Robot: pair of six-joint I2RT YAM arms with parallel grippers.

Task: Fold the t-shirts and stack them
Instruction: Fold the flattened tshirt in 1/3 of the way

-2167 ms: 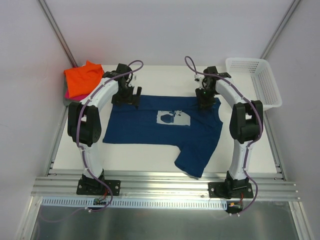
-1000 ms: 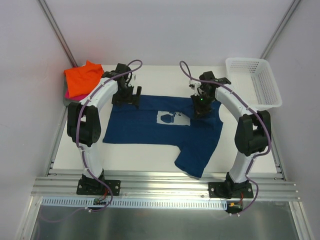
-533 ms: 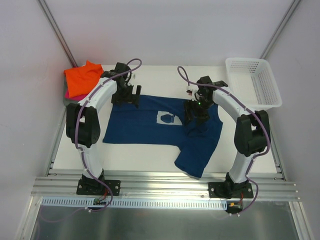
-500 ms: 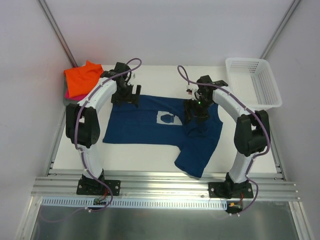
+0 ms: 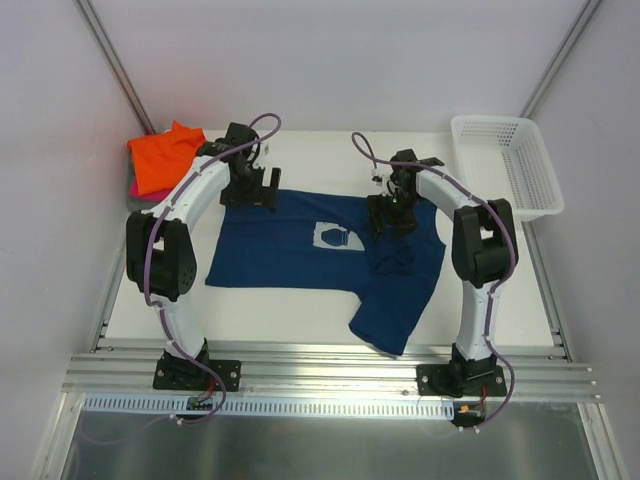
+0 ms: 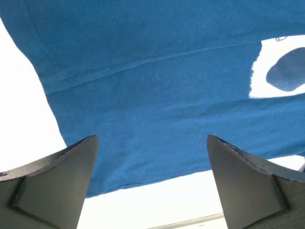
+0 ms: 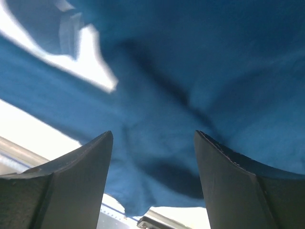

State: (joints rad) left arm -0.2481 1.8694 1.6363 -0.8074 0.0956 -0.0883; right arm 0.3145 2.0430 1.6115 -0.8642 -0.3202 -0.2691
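Note:
A navy t-shirt [image 5: 300, 255] lies spread on the white table, its pale chest print [image 5: 335, 237] partly covered by a bunched fold at the right. My left gripper [image 5: 250, 195] is open over the shirt's far left edge; the left wrist view shows it [image 6: 151, 140] wide open above flat navy cloth [image 6: 152, 86]. My right gripper [image 5: 390, 220] is open over the bunched fold just right of the print; the right wrist view shows it [image 7: 152, 136] above rumpled cloth [image 7: 190, 71]. A folded orange t-shirt [image 5: 165, 155] lies on a pink one [image 5: 134, 187] at the far left.
A white lattice basket [image 5: 540, 190] stands at the far right corner. One sleeve of the navy shirt [image 5: 390, 315] hangs toward the near edge. Metal rails run along the front, and walls close in both sides.
My right gripper has moved left and nearer from the shirt's far right corner, and cloth has bunched over the print's right part. The left gripper has hardly moved.

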